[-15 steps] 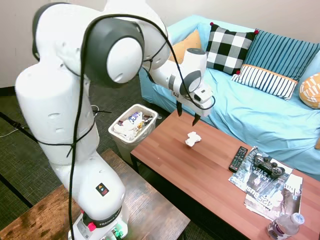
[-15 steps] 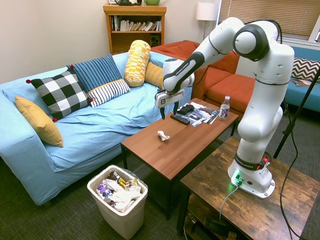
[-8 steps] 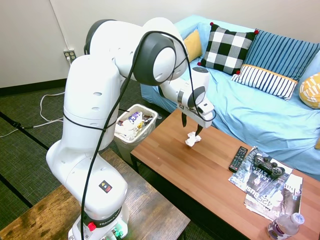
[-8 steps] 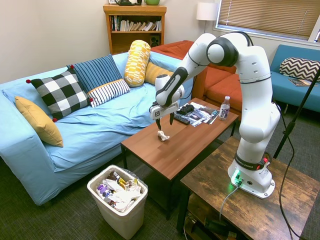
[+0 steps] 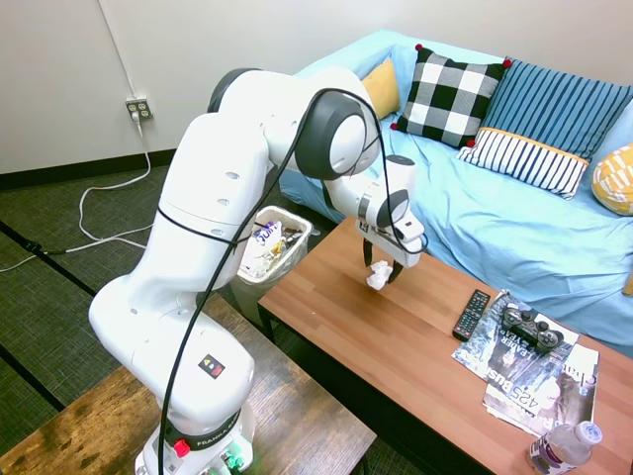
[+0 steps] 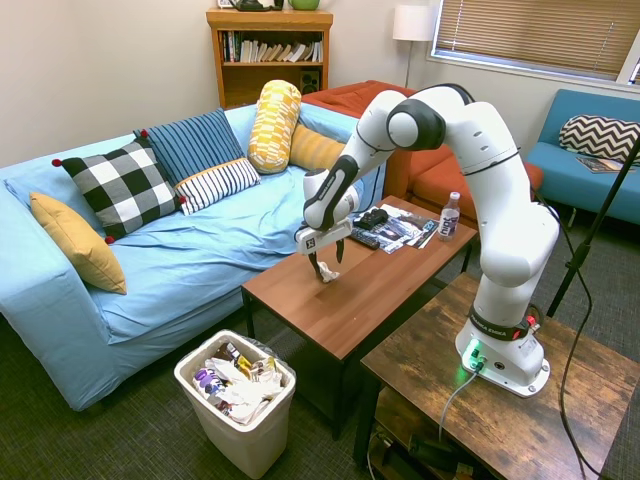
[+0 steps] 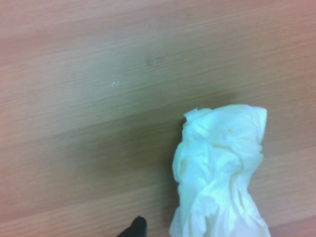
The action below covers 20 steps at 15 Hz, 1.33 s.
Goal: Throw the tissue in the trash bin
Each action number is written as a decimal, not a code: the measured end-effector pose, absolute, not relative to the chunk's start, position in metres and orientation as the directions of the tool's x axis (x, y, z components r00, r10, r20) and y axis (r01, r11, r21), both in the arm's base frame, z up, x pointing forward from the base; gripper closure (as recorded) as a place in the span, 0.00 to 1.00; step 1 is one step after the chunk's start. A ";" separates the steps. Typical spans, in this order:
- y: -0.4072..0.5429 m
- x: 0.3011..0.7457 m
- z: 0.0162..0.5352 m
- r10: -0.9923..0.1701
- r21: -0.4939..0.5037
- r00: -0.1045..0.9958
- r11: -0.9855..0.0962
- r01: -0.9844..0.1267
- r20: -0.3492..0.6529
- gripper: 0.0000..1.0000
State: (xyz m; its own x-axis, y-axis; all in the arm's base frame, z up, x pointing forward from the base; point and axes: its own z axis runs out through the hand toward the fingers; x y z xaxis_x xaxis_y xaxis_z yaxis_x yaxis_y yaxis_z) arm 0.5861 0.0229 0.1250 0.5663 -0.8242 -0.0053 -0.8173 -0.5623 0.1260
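Lowered since a moment ago, the gripper (image 5: 381, 274) straddles the tissue (image 5: 377, 281), fingers spread; the trash bin (image 5: 297, 247) holds crumpled litter.

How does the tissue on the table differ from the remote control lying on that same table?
The tissue is white, crumpled and lumpy; the remote control is black, flat and long. The tissue sits between the fingers of the gripper; the remote lies untouched beside the magazines. Both rest on the wooden coffee table.
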 end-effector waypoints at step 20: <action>0.013 0.604 0.109 -0.850 0.114 0.526 -0.525 -0.844 -0.023 1.00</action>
